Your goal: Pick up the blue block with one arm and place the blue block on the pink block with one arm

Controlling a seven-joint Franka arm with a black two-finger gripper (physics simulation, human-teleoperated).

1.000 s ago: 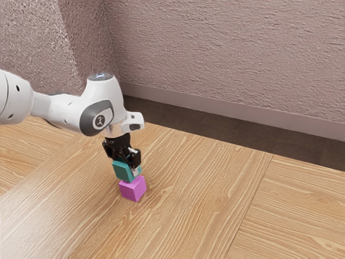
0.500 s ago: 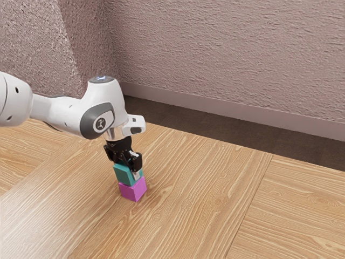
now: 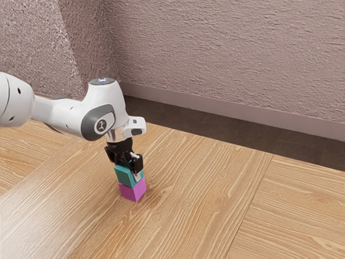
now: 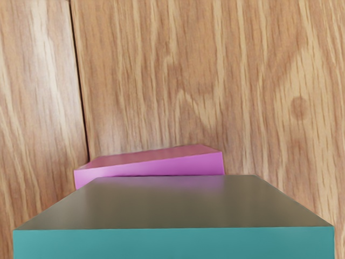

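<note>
Teal-blue cube block point(image 3: 123, 174) sits clamped in the black two-finger gripper point(image 3: 129, 169), right beneath the hand, apparently resting on the pink cube block point(image 3: 133, 190) under it. Placing looks nearly finished; next, the fingers should part and lift straight up without nudging either block.

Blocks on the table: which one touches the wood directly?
The pink block; it sits on the table, while the blue block is stacked above it.
</note>
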